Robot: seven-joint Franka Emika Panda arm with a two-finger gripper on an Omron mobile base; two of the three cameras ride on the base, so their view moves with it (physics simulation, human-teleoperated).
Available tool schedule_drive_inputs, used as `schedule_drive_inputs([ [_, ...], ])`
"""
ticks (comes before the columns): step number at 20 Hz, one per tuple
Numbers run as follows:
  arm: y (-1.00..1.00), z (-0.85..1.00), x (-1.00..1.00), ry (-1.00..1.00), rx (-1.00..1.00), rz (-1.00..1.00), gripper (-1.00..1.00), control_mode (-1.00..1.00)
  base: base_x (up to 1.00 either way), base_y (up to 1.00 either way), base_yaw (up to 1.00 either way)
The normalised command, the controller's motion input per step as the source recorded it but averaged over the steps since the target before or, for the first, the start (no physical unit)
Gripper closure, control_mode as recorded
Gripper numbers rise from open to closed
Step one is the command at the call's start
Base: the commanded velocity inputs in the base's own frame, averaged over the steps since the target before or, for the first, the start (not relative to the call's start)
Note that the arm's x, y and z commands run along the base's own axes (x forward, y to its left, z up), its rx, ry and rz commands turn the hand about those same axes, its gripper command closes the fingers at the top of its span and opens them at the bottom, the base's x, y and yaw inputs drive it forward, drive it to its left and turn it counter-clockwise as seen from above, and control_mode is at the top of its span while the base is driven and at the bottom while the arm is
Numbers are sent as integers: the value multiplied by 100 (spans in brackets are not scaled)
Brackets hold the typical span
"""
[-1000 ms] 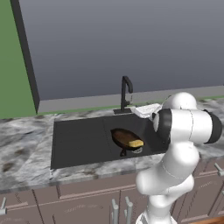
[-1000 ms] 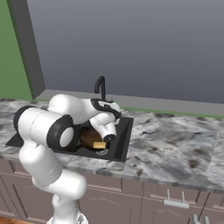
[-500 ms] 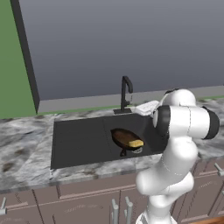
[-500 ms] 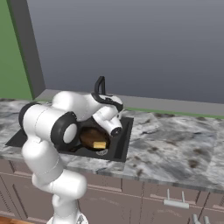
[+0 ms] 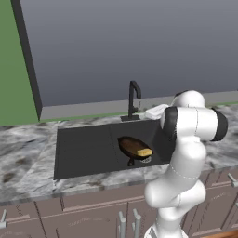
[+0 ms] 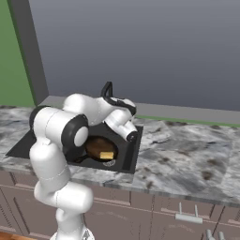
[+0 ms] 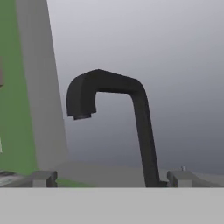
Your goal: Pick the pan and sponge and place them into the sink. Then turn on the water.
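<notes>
The pan point(image 5: 131, 145) lies in the right half of the black sink point(image 5: 81, 148), with the yellow sponge point(image 5: 145, 152) resting on its right edge. From the right base view the pan point(image 6: 97, 146) and sponge point(image 6: 107, 155) sit below my arm. My gripper point(image 5: 151, 111) hovers just right of the black gooseneck faucet point(image 5: 134, 100), above the sink's back rim. In the hand view the faucet point(image 7: 141, 127) stands straight ahead, and the gripper point(image 7: 113, 179) is open wide with nothing between its fingertips point(image 7: 43, 178). The water is out of view; the spout is dry.
Grey marble counter point(image 6: 187, 150) runs on both sides of the sink. A grey wall point(image 5: 139, 42) rises right behind the faucet, with a green wall point(image 5: 14, 60) at the left. Cabinet fronts with handles point(image 5: 135, 218) line the space below the counter.
The hand has risen a little and shifted slightly right near the faucet. Pan and sponge have stayed put in the sink.
</notes>
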Motion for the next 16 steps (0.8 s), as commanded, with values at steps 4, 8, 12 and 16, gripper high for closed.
schedule_drive_inputs([
  [4, 0, -7, 21, 0, 0, 8, -100, -100, 0, 0, 0],
  [8, -3, -4, 21, 0, 0, 6, -100, -100, 0, 0, 0],
  [12, -1, 0, 19, 1, 0, 1, -100, -100, 0, 0, 0],
  [16, 8, -2, 17, 0, 0, 0, -100, -100, 0, 0, 0],
])
